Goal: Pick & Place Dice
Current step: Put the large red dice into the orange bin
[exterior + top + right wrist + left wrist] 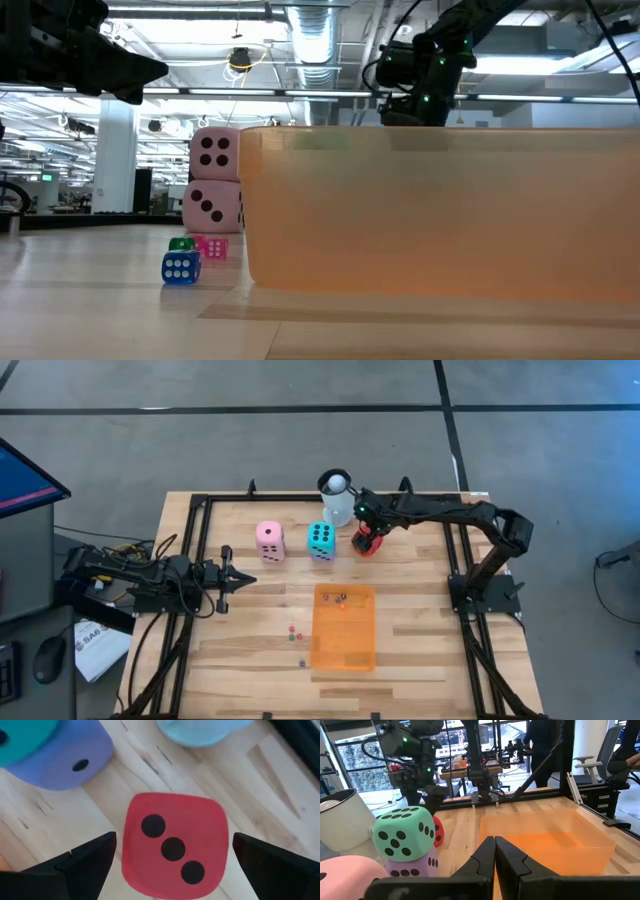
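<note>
Two wide-open jaws of the right gripper (172,865) straddle the red die (174,844) on the tabletop (420,620) beside the mug (337,498), apparently poised to grasp; left gripper (236,580) waits shut, empty.

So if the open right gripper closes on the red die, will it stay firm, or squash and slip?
The red die has rounded, puffy edges, so it probably squashes a little and weighs little. Its matte surface looks unlikely to slip. It sits flat between the wide-open fingers of the right gripper, so it should not roll.
</note>
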`<action>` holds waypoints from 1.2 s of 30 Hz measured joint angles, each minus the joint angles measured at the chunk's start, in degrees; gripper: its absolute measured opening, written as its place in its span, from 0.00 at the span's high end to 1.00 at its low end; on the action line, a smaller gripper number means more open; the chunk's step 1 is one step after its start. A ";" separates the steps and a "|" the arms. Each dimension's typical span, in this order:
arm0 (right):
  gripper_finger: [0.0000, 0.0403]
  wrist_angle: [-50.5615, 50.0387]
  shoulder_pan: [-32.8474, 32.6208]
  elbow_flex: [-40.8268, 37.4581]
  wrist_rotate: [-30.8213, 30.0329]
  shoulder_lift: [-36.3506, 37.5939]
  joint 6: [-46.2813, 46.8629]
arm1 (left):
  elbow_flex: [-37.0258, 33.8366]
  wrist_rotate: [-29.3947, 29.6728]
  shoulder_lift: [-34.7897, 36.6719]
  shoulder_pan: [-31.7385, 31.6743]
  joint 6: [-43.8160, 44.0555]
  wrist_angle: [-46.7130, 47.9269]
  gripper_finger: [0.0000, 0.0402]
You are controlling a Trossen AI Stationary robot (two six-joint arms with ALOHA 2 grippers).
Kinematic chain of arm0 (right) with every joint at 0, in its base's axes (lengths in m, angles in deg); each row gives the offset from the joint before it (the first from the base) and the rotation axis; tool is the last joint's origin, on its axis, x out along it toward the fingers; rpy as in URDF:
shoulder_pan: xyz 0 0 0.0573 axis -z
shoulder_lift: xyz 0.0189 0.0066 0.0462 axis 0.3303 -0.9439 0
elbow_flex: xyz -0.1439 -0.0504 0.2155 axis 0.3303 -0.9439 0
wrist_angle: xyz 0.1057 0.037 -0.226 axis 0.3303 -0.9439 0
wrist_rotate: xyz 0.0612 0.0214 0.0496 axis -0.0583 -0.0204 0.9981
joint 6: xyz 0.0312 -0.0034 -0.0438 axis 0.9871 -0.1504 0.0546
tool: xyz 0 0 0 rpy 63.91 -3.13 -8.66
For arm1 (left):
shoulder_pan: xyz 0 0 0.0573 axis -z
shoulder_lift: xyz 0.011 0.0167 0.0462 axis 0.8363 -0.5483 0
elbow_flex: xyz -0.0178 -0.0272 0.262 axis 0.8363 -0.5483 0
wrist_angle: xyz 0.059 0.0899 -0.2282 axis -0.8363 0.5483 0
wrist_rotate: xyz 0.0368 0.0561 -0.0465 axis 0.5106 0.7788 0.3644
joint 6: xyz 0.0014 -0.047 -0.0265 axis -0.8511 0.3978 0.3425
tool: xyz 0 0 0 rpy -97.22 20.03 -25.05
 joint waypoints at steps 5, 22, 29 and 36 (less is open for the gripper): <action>0.02 2.97 0.45 -3.72 0.09 0.02 1.02 | -0.02 0.00 -0.02 0.00 0.00 0.02 1.00; 0.02 4.54 0.77 -5.58 0.20 0.02 -1.60 | -0.02 0.00 -0.02 0.02 0.00 0.02 1.00; 0.11 4.63 0.77 -5.58 0.20 0.09 -3.24 | -0.02 0.00 -0.02 0.01 0.00 0.02 1.00; 0.16 0.77 0.84 -3.11 -0.20 0.33 -5.65 | -0.02 0.00 -0.02 0.00 0.01 0.00 1.00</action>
